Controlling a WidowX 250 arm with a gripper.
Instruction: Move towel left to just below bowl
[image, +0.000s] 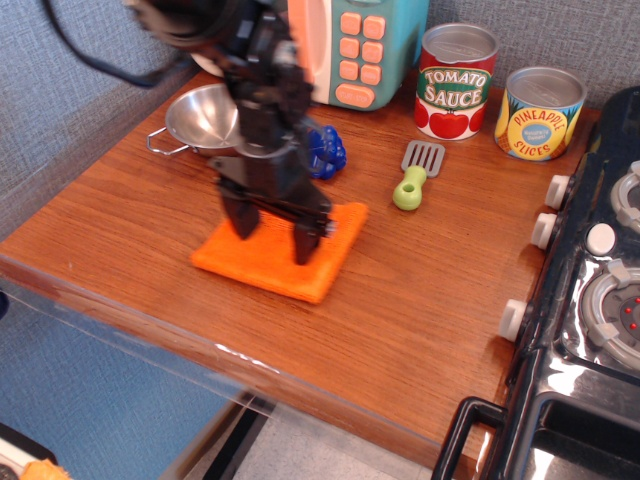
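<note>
The orange towel lies flat on the wooden counter, below and slightly right of the steel bowl. My gripper points straight down with both fingertips spread apart and pressed onto the towel's top. The arm hides the bowl's right rim and part of the towel's far edge. The bowl stands at the back left, with one wire handle showing at its left.
A blue toy pepper sits just behind the towel. A green-handled spatula lies to the right. Two cans and a toy microwave stand at the back. A stove is at the right; the counter's front edge is near.
</note>
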